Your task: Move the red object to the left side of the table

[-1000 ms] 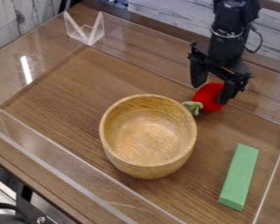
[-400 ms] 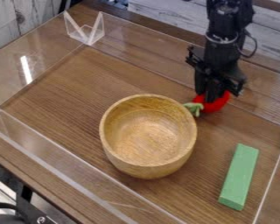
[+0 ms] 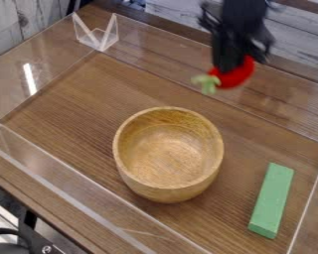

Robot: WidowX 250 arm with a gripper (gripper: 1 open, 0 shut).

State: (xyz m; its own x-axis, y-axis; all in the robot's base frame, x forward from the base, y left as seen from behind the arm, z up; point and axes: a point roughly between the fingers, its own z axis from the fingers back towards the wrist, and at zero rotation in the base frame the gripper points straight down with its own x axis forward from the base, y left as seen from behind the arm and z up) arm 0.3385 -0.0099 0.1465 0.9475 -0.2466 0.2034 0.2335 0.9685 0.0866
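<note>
Tabletop [image 3: 72,116] with 1 bowl [image 3: 167,156], 1 green block [image 3: 272,200], 1 strawberry [image 3: 230,78].

This looks like a lab bench or robot test station — a black robot arm [image 3: 261,32] reaches over a wood-grain tabletop [image 3: 69,109] edged with low clear walls. Dark cabling [image 3: 13,236] shows at the lower-left corner — more rig than household.

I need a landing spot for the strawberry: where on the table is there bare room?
The widest bare wood on the table lies left of the wooden bowl, up to the clear wall. Another patch separates bowl and green block. It is crowded up top, where the gripper holds the strawberry.
</note>
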